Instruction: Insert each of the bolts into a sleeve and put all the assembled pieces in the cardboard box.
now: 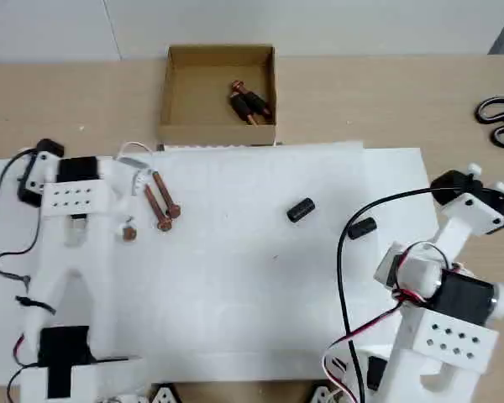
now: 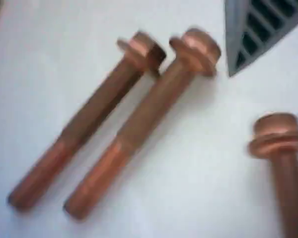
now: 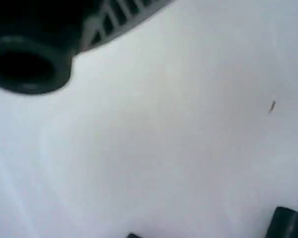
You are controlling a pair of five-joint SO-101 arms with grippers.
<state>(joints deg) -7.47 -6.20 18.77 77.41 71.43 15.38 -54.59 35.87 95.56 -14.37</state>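
Two bolts (image 2: 139,128) lie side by side on the white sheet (image 1: 260,302) on the bench (image 1: 67,92), just beside the left hand (image 1: 137,175). A third bolt (image 1: 129,232) lies near them. One black sleeve (image 1: 300,210) sits in the middle of the sheet. Another sleeve (image 1: 362,227) is near the right hand (image 1: 388,262). Two done pieces (image 1: 250,102) lie in the cardboard box (image 1: 218,133). I cannot tell if either hand is clenched or let go.
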